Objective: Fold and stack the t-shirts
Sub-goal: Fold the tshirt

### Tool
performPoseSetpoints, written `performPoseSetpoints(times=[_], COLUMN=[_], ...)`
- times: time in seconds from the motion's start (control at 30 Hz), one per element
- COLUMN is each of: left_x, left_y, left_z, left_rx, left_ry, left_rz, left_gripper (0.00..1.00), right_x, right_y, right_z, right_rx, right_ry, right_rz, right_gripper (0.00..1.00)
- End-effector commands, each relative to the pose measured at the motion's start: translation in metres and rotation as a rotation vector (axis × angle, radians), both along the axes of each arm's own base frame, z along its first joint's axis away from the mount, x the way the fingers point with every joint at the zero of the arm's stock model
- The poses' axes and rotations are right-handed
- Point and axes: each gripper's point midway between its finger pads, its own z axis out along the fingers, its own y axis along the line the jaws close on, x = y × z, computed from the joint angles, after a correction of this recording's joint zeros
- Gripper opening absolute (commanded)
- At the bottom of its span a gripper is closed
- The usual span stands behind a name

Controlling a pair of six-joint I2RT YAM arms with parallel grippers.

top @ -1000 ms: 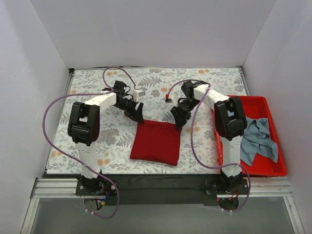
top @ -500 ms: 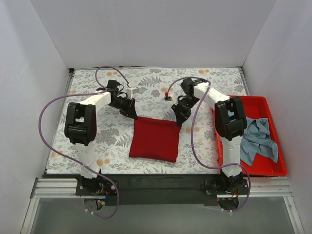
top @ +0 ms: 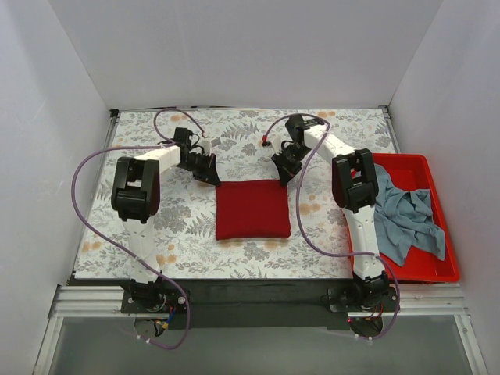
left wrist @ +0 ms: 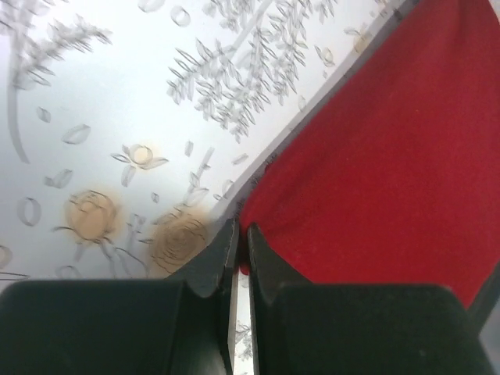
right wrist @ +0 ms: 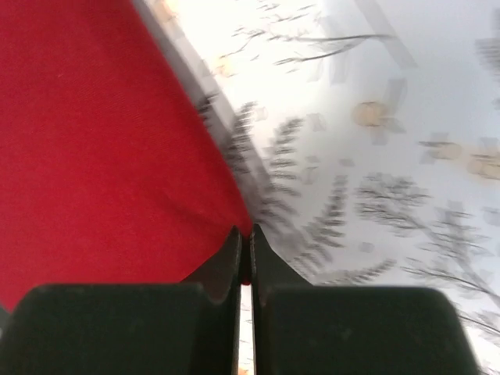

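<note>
The dark red t-shirt (top: 252,208) lies folded into a near square in the middle of the table. My left gripper (top: 212,178) is shut on its far left corner, and the left wrist view shows the red cloth (left wrist: 391,156) pinched between the fingers (left wrist: 211,262). At the far right corner my right gripper (top: 283,176) is shut on the cloth as well; the red cloth (right wrist: 101,148) fills the left of the right wrist view. The grey-blue t-shirt (top: 406,219) sits crumpled in the red bin.
The bright red plastic bin (top: 437,269) stands at the right edge of the table. A floral cloth (top: 156,226) covers the tabletop. Purple cables loop from both arms. White walls close in the left, back and right sides.
Both grippers closed on the far corners of the red shirt and pulled them away from me and apart. The shirt now lies straighter and further back. The grey-blue shirt has not moved; my right arm just covers less of it.
</note>
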Motion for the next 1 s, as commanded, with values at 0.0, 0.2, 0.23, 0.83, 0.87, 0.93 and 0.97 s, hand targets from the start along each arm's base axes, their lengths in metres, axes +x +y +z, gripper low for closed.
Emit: performPoseSetpoints(times=[0.0, 0.2, 0.23, 0.83, 0.87, 0.93, 0.97], left_x=[0.039, 0.040, 0.033, -0.174, -0.167, -0.163, -0.163], left_y=[0.012, 0.005, 0.002, -0.131, -0.131, -0.124, -0.119], left_z=[0.005, 0.081, 0.094, 0.136, 0.116, 0.089, 0.071], left_rx=[0.062, -0.049, -0.077, -0.567, -0.534, -0.469, -0.427], left_ry=[-0.096, -0.201, -0.217, 0.313, 0.347, 0.385, 0.411], left_rz=[0.079, 0.104, 0.096, 0.066, 0.123, 0.187, 0.227], left_gripper=[0.00, 0.36, 0.53, 0.84, 0.84, 0.84, 0.84], right_x=[0.045, 0.052, 0.048, -0.172, -0.170, -0.170, -0.176], right_y=[-0.004, 0.006, 0.007, 0.085, 0.085, 0.080, 0.075], right_z=[0.014, 0.082, 0.112, 0.120, 0.110, 0.084, 0.068], right_rx=[-0.029, 0.087, 0.132, 0.524, 0.512, 0.464, 0.433], right_ry=[-0.138, -0.236, -0.273, 0.571, 0.569, 0.594, 0.620], right_rz=[-0.077, -0.101, -0.105, -0.311, -0.328, -0.370, -0.393], right_gripper=[0.03, 0.85, 0.92, 0.99, 0.98, 0.98, 0.98])
